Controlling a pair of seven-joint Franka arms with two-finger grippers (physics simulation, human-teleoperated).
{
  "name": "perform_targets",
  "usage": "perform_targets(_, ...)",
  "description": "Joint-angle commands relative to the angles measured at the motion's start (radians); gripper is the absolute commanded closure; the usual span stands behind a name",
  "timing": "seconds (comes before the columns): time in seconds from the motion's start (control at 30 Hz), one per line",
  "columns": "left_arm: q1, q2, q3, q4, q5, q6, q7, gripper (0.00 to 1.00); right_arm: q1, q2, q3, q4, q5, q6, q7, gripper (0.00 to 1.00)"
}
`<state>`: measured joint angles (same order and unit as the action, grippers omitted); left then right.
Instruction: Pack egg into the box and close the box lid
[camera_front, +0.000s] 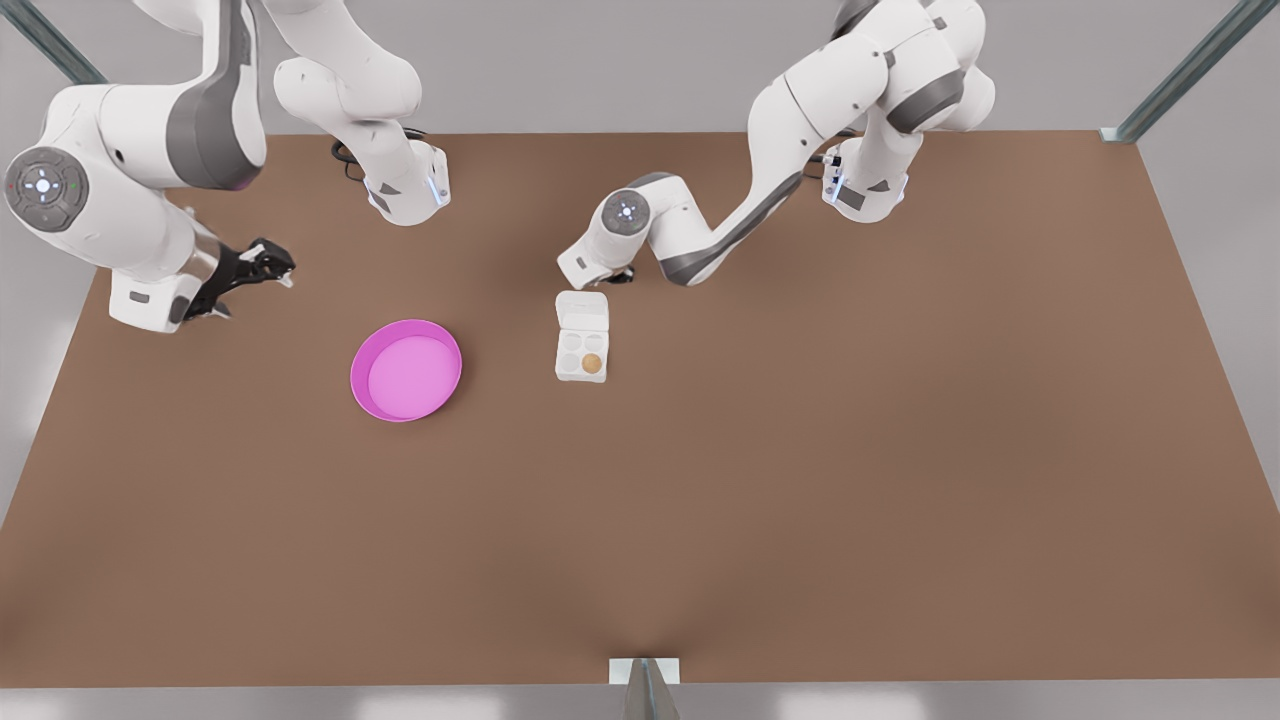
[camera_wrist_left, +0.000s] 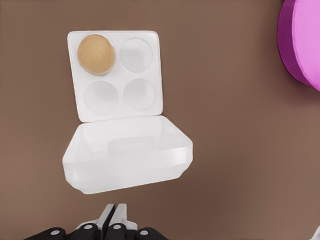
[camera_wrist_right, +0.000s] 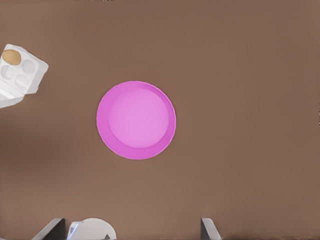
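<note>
The white box (camera_front: 570, 368) lies mid-table with its box lid (camera_front: 582, 310) swung open, away from the four cups. A tan egg (camera_front: 592, 363) sits in one cup. The left wrist view looks down on the egg (camera_wrist_left: 96, 54), the box (camera_wrist_left: 120, 75) and the raised box lid (camera_wrist_left: 127, 155). My left gripper (camera_wrist_left: 113, 212) is shut and empty, just behind the lid's free edge; in the front view this left gripper (camera_front: 612, 277) hovers behind the carton. My right gripper (camera_front: 270, 268) waits open at the front view's left, its fingers (camera_wrist_right: 209, 227) spread wide.
A round pink plate (camera_front: 406, 370) lies to the front view's left of the carton, and the right wrist view looks straight down on the plate (camera_wrist_right: 136, 120). Both arm bases stand at the table's far edge. Bare brown tabletop (camera_front: 800, 500) stretches toward the front.
</note>
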<state>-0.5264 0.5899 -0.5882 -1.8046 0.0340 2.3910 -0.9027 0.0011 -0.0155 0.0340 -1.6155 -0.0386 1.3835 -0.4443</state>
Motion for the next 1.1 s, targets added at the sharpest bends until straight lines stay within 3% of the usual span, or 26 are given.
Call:
perform_targets(0.0,-0.003,0.001,0.007,0.002,0.006,0.034,-0.19,0.77,0.131,0.002,-0.002,0.0,0.0,-0.001,0.627,0.0)
perform_targets(0.27,0.002,0.027,0.027,0.028,0.038,0.048,-0.191,0.77,0.117,0.046,-0.013,0.026,-0.007,-0.015,0.636,0.0)
perform_targets(0.63,-0.04,0.131,0.079,0.198,0.037,0.036,-0.191,0.77,0.114,0.105,-0.016,0.06,-0.009,-0.015,0.624,0.0)
perform_targets(0.7,0.084,0.088,0.054,0.278,0.038,-0.219,-0.167,0.76,0.114,0.105,-0.016,0.06,-0.009,-0.015,0.624,0.0)
perform_targets(0.73,0.285,0.044,-0.074,0.338,0.041,-0.498,-0.134,0.69,0.114,0.105,-0.016,0.062,-0.009,-0.015,0.624,0.0)
perform_targets(0.77,0.469,0.014,-0.142,0.439,0.087,-0.811,-0.087,0.47,0.114,0.105,-0.016,0.066,-0.009,-0.015,0.624,0.0)
perform_targets(0.8,0.629,0.013,-0.171,0.57,0.101,-1.053,0.042,0.44,0.114,0.105,-0.016,0.069,-0.009,-0.015,0.624,0.0)
perform_targets(0.9,0.833,0.013,-0.168,0.682,0.244,-1.168,0.214,0.3,0.117,0.105,-0.014,0.083,-0.012,-0.015,0.612,0.0)
perform_targets(0.93,0.85,0.004,-0.159,0.686,0.264,-1.158,0.263,0.12,0.115,0.105,-0.014,0.083,-0.015,-0.012,0.583,0.0)
perform_targets(0.97,0.771,-0.138,0.004,0.58,0.248,-1.109,0.539,0.0,0.117,0.105,-0.016,0.083,-0.015,-0.003,0.579,0.0)
perform_targets(1.0,0.62,-0.308,0.278,0.399,0.126,-0.992,0.815,0.0,0.123,0.103,-0.014,0.082,-0.015,-0.003,0.579,0.0)
perform_targets(1.07,0.563,-0.323,0.34,0.479,0.081,-1.086,0.817,0.0,0.119,0.103,-0.013,0.082,-0.014,-0.003,0.579,0.0)
